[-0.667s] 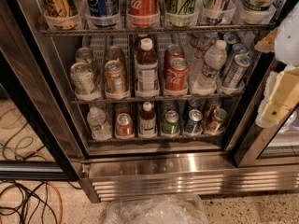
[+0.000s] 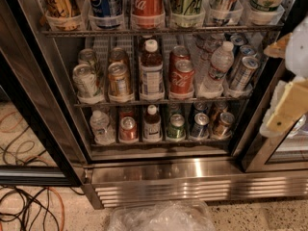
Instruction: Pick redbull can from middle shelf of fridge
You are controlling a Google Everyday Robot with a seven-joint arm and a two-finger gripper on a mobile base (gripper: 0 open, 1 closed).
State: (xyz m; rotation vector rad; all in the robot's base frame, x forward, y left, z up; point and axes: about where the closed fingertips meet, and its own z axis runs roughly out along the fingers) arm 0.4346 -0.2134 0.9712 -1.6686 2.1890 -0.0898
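The fridge [image 2: 159, 174] stands open in front of me, with a dark frame and a ribbed steel base. On the middle shelf [image 2: 159, 101] the slim silver-and-blue redbull can [image 2: 243, 72] leans in the far right lane, with more like it behind. To its left are a clear water bottle [image 2: 217, 66], red cola cans [image 2: 181, 76], a white-capped bottle [image 2: 151, 71], a bronze can [image 2: 118, 79] and a silver can [image 2: 85, 81]. My gripper [image 2: 281, 83] hangs at the right edge, just right of the redbull can and apart from it, open and empty.
The top rack [image 2: 159, 31] holds tall upright cans. The bottom rack [image 2: 159, 141] holds small cans and bottles. The dark door frame [image 2: 43, 109] stands at the left. Cables [image 2: 29, 206] lie on the floor at the left, and crumpled clear plastic [image 2: 161, 218] lies below the fridge.
The gripper's lower finger has sunk slightly; nothing else has visibly moved.
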